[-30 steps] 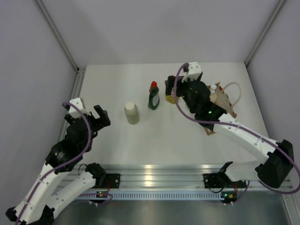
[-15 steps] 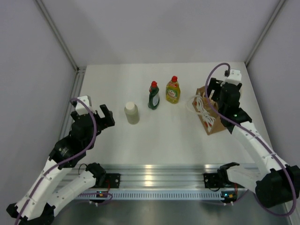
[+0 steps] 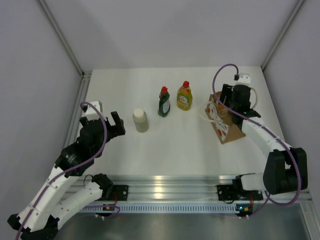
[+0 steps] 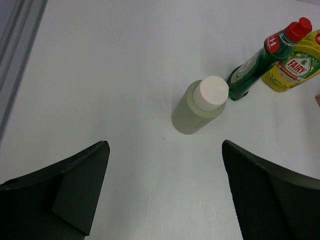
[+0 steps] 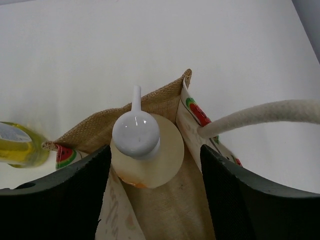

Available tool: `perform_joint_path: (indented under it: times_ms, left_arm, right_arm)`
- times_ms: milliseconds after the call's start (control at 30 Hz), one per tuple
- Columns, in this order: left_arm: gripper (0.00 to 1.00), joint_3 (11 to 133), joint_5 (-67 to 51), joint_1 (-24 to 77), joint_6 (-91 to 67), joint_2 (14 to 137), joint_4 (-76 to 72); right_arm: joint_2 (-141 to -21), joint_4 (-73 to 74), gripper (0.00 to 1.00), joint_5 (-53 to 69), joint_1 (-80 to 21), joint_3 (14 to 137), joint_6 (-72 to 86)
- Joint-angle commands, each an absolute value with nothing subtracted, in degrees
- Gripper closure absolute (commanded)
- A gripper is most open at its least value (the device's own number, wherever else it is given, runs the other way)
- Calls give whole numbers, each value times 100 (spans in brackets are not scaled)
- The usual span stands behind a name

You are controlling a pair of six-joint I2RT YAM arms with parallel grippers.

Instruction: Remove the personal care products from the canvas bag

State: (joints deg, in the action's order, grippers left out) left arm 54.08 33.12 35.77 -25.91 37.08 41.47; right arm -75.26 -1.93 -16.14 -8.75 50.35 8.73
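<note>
Right tool (image 5: 155,152) gapes over pump bottle (image 5: 136,132) in canvas bag (image 5: 161,101); left tool (image 4: 164,150) gapes empty.

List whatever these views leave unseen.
- Pump bottle body: right wrist view, hidden by bag walls; top view, under the right arm.
- Bag floor: right wrist view, hidden by that bottle.
- Yellow bottle: left wrist view, cut by right edge; right wrist view, blurred at left edge.
</note>
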Motion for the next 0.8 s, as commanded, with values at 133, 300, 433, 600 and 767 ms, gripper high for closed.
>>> perform_joint_path:
  times_ms: [133,300,433,600,767]
  left_arm:
    - [2,5396,3015,3559,-2443,3832,3858]
    - [2,5379,2945,3551,-2408,3814,3832]
    - [2,5370,2839,3551,-2391,3832,3779]
    - [2,5361,2786,3560,-2373,3867,3779]
    - [2,5361,2751,3551,-2356,3876,3771]
  right_arm:
    - [-8067,-1221,37,-1345,-738,5449,625]
    - [-8270,-1572,40,-1397,-738,5467,475]
    - [-8393,-1713,42,-1424,-721,5449,396]
    - [-8525,-1933,49,-1380,-686,5397,413]
    - [-8622,-2223,65,-1327,-694,5283,404]
